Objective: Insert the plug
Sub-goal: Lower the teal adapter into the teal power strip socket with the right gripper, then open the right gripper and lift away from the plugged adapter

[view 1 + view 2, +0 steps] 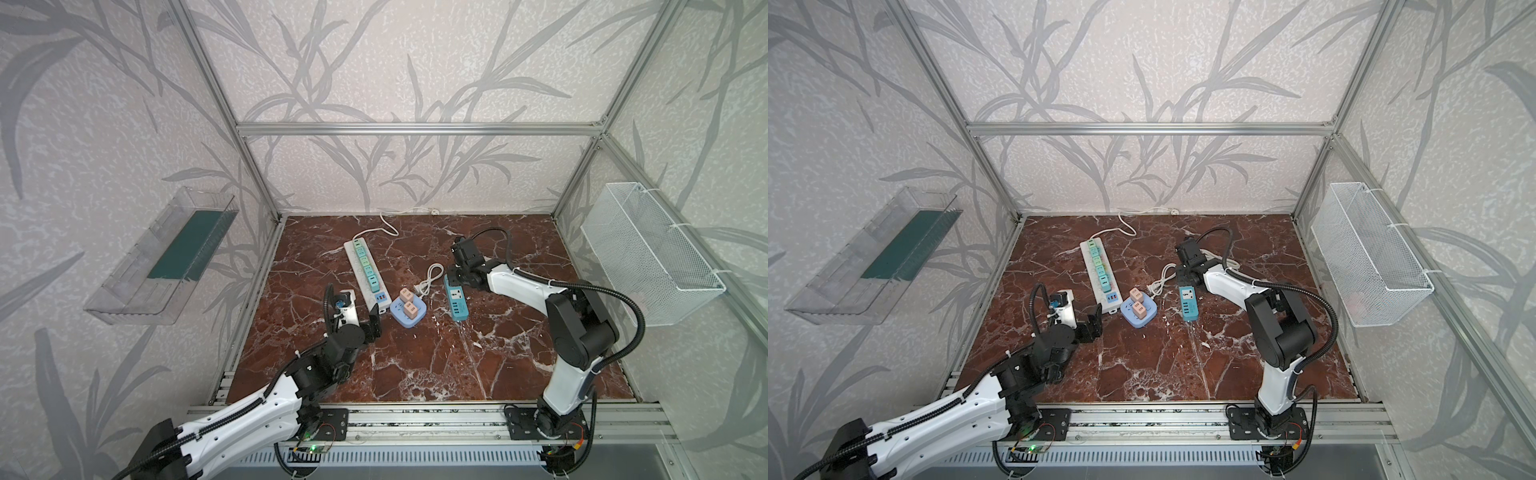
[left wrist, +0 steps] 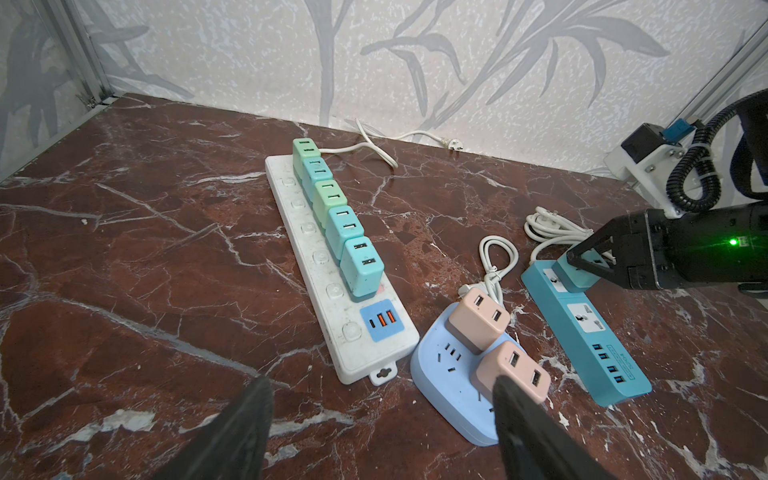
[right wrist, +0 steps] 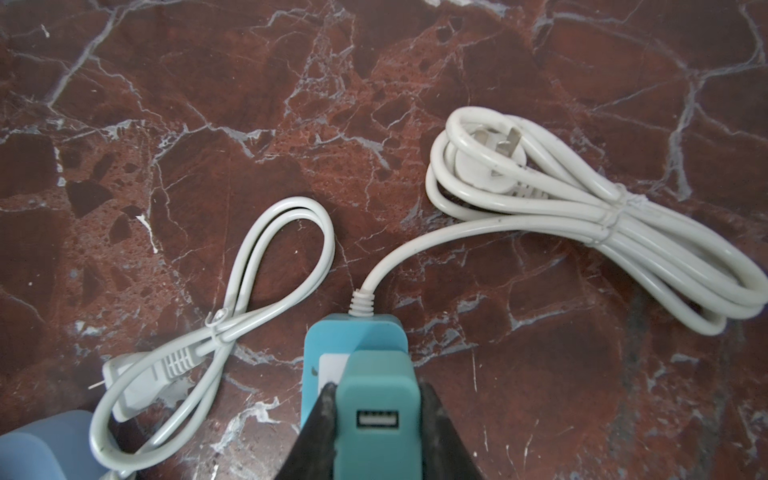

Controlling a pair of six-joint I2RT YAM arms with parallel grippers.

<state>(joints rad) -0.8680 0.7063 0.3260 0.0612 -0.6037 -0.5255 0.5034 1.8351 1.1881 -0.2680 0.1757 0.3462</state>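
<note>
On a dark red marble tabletop (image 1: pixel 415 353), the right gripper (image 3: pixel 377 392) pinches a teal plug (image 2: pixel 575 278), a small USB charger block, with its two black fingers pressed against the block's opposite sides. The plug sits on the far-end socket of a teal power strip (image 1: pixel 456 301) that lies right of centre. Part of that socket's white face shows beside the plug, and it cannot be told whether the prongs are fully in. The left gripper (image 2: pixel 382 388) hangs with its fingers (image 2: pixel 245 428) spread apart and holding nothing, just beside the near end of a long white power strip (image 1: pixel 365 274). That strip carries a row of green and teal chargers (image 2: pixel 332 216). Between the two strips lies a pale blue socket block (image 2: pixel 444 386) with two pink chargers (image 2: pixel 478 324) plugged into it. A bundled white cord (image 3: pixel 582 216) rests beyond the teal strip.
</note>
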